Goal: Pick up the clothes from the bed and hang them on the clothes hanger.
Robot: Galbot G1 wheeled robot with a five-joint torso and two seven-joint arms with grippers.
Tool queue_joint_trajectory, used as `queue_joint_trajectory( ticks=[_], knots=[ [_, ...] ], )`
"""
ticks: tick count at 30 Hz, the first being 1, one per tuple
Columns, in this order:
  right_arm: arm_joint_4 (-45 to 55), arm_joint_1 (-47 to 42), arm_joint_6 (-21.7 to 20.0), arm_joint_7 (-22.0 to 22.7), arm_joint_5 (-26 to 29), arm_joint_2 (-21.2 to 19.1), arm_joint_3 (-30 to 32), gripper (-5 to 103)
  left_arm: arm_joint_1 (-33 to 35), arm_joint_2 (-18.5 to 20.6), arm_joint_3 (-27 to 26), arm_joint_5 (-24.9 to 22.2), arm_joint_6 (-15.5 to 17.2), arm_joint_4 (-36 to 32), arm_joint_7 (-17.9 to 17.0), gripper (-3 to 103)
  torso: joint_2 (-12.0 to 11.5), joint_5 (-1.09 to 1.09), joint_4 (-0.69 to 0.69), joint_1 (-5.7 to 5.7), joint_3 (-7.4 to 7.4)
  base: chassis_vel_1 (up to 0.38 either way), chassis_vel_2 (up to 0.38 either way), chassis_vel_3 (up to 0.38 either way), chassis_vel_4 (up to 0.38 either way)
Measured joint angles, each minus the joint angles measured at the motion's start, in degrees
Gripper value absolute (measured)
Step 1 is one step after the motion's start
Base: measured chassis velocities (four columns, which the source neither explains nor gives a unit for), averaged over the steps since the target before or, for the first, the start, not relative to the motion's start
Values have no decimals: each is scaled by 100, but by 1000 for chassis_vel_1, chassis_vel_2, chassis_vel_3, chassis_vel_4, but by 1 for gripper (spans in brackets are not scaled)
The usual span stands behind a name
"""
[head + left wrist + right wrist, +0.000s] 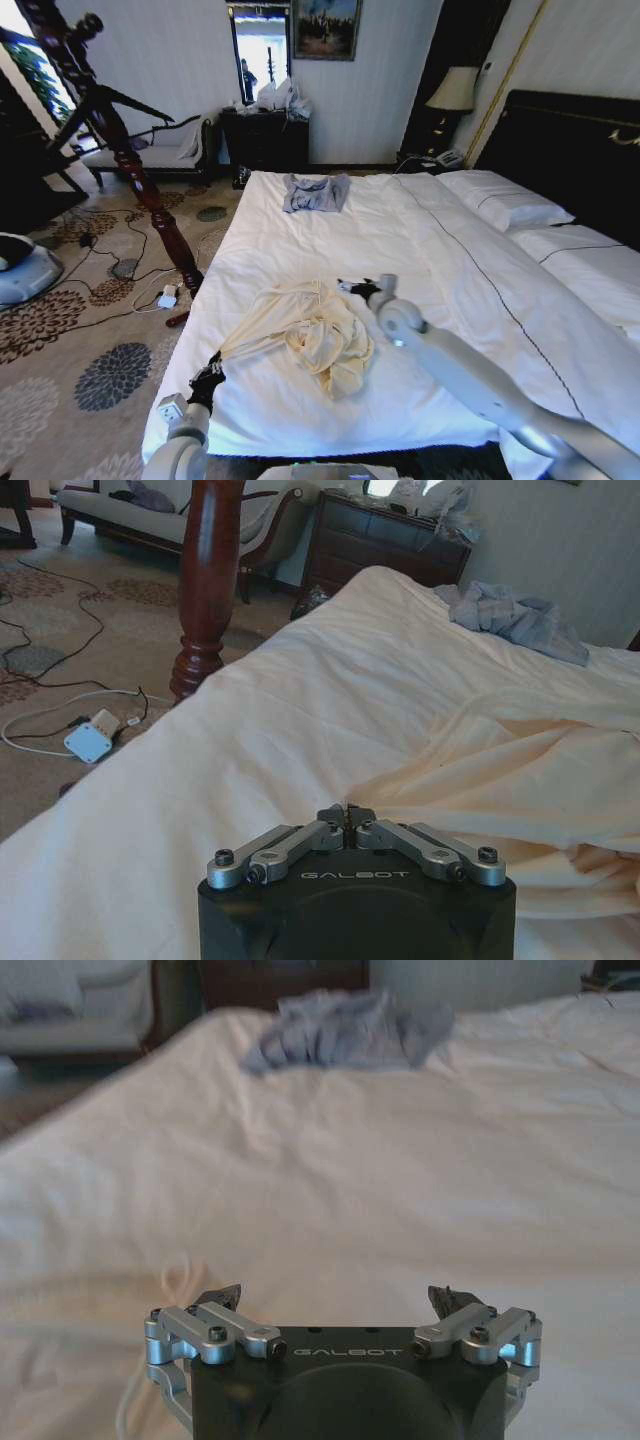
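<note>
The clothes [310, 335], a wrinkled cream garment, lie crumpled on the near part of the bed [420, 230]. At the garment's near-left sleeve end, by the bed's edge, my left gripper [210, 378] is down low. In the left wrist view its tips [347, 815] are shut, with the corner of the cream fabric [500, 780] running right into them. My right gripper [360, 290] hovers open at the garment's far-right edge. In the right wrist view it [335, 1300] has only sheet between its fingers. The clothes hanger stands left of the bed.
A grey-blue garment [315, 192] lies at the far end of the bed. White pillows [505, 205] rest against the black headboard [580, 140] on the right. Left of the bed are the dark turned wooden clothes hanger, floor cables with a white adapter [165, 298], a bench and a dresser.
</note>
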Motion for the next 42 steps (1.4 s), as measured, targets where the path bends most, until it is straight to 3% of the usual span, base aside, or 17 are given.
queue_joint_trajectory(
  ticks=[1,2,6,15,25,34,38,42],
  knots=[
    [1,9,-53,80,12,19,-30,100,3,0,8,2,0,7,-4,1,0,0,0,0,0,0,0,0,0],
    [46,49,-292,532,149,104,-146,100,4,-11,32,9,0,41,-10,1,0,-1,0,0,0,0,0,0,0],
    [125,70,-435,882,169,238,-300,100,-36,-30,42,10,-3,94,-24,1,0,-1,1,-1,0,0,0,0,0],
    [400,-83,-432,963,-167,462,-529,100,-165,31,81,-8,-2,195,-85,1,0,0,2,-2,0,0,0,0,0],
    [270,-15,-17,876,-301,1003,-504,100,-217,-14,90,-21,-2,310,-87,1,0,1,4,-1,0,0,0,0,0],
    [244,-8,-435,1063,-642,741,-813,100,-232,-28,86,-24,-4,311,-100,1,0,1,1,-1,0,0,0,0,0],
    [276,-32,-584,1244,-680,676,-975,94,-254,-27,84,-27,-11,321,-122,1,0,1,1,-1,-1,0,0,0,0],
    [134,-114,-653,1329,-960,648,-1039,73,-258,-75,110,-24,-13,305,-175,1,0,2,2,-1,-1,0,0,0,0]
  ],
)
